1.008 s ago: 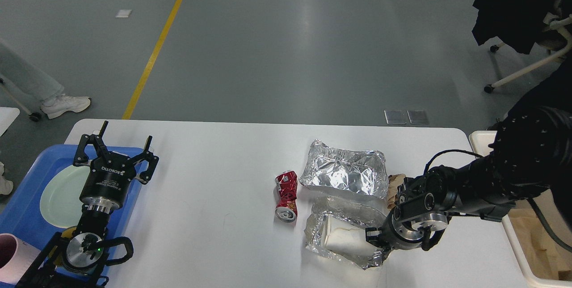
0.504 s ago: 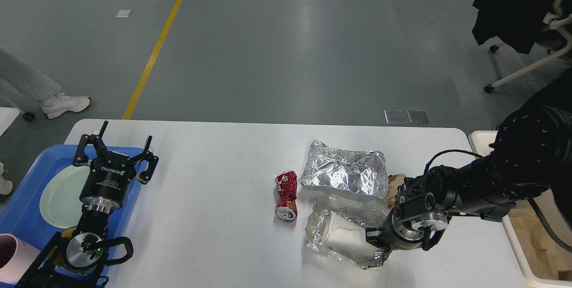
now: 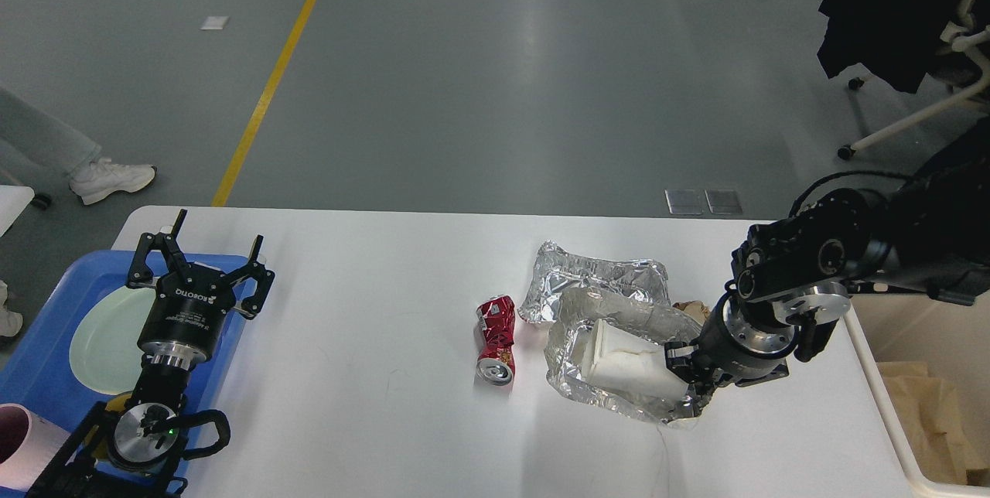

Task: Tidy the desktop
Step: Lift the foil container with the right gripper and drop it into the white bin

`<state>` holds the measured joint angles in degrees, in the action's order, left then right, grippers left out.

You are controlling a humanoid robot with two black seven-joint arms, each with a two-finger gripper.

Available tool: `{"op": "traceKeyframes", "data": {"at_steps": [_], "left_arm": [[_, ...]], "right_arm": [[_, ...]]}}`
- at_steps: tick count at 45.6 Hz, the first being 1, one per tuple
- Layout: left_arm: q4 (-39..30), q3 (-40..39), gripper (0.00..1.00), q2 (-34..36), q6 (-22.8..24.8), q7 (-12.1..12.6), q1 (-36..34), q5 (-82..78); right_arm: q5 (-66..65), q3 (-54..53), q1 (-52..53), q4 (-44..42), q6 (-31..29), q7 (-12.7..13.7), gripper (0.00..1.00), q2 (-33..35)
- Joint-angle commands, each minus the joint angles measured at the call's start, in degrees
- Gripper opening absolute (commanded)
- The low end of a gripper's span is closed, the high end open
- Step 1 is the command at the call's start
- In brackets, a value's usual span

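Two crumpled foil trays are right of centre, the farther one sitting on the desktop [image 3: 371,312], the nearer foil tray [image 3: 619,397] lifted above it and overlapping the front of the farther foil tray [image 3: 595,275]. The nearer one is holding a white paper cup [image 3: 626,363] lying on its side, and my right gripper [image 3: 691,374] is closed on the tray's right edge, lifting it. Just left of the trays, a crushed red can [image 3: 495,339] is lying on its side. My left gripper [image 3: 203,254] is hovering with its fingers spread apart over a blue tray [image 3: 39,374] at the left edge, which is carrying a pale green plate [image 3: 104,339]; a pink cup [image 3: 19,448] is standing at the tray's near corner. At the far right, a cream bin [image 3: 905,436] is holding brown paper [image 3: 924,397]. Beneath everything, the desktop is stretching wide, white, matte, with rounded corners.
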<state>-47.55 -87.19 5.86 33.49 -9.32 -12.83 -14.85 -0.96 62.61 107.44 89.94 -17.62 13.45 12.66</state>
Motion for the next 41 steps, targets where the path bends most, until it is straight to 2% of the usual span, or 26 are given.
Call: {"op": "traceKeyframes", "data": {"at_steps": [1,7,11,14,21,23,34,41], "left_arm": [[0.0,0.0,0.96,0.03,-0.01,0.0,0.0,0.0],[0.0,0.0,0.96,0.03,-0.01,0.0,0.0,0.0],[0.0,0.0,0.96,0.03,-0.01,0.0,0.0,0.0],[0.0,0.0,0.96,0.03,-0.01,0.0,0.0,0.0],[0.0,0.0,0.96,0.03,-0.01,0.0,0.0,0.0],[0.0,0.0,0.96,0.03,-0.01,0.0,0.0,0.0],[0.0,0.0,0.96,0.03,-0.01,0.0,0.0,0.0],[0.0,0.0,0.96,0.03,0.08,-0.09,0.0,0.0]], "right_arm": [[3.59,3.65,10.85,3.84,-6.18,-0.09,0.0,1.58],[4.3,7.78,21.57,4.37,-17.61,-0.44,0.0,4.48],[4.39,10.68,27.29,5.95,-20.17,-0.62,0.0,5.01],[4.39,12.18,29.14,6.3,-20.61,-1.84,0.0,5.27],[4.13,17.71,29.85,6.39,-20.96,-10.54,0.0,4.75],[3.69,19.03,29.94,6.39,-20.96,-11.69,0.0,4.66],[3.34,24.13,29.24,5.52,-20.26,-11.78,0.0,5.8],[2.02,27.47,23.62,-0.54,-20.08,-11.69,0.0,13.26]]}}
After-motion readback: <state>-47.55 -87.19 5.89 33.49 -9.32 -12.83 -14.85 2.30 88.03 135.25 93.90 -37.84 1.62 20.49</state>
